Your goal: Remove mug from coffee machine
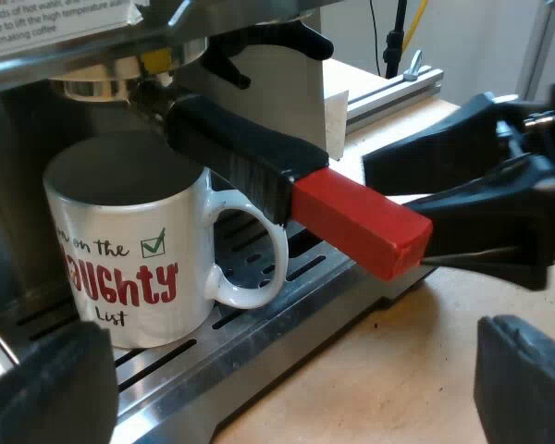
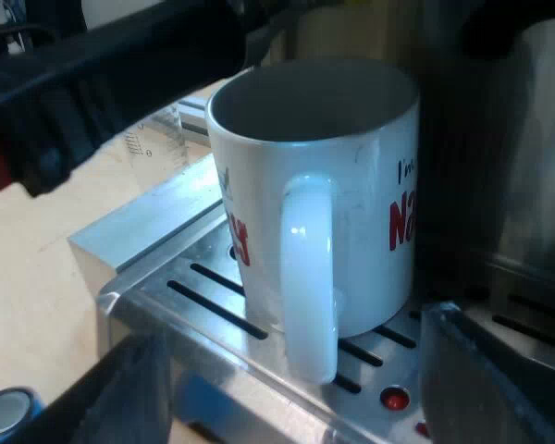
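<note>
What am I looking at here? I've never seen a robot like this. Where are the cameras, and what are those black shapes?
Both pictures come from cameras riding on the robot's two arms, just behind their grippers, which are black two-fingered pincers. The left arm's picture shows a white mug standing on the slotted metal tray of an espresso machine, under a holder whose dark handle ends in red. The big near black shapes are the left gripper, open and holding nothing. The smaller pincer by the red end is the right gripper. The right arm's picture looks at the same mug from its handle side, its own fingers open too. A measuring glass stands beyond the tray.
</note>
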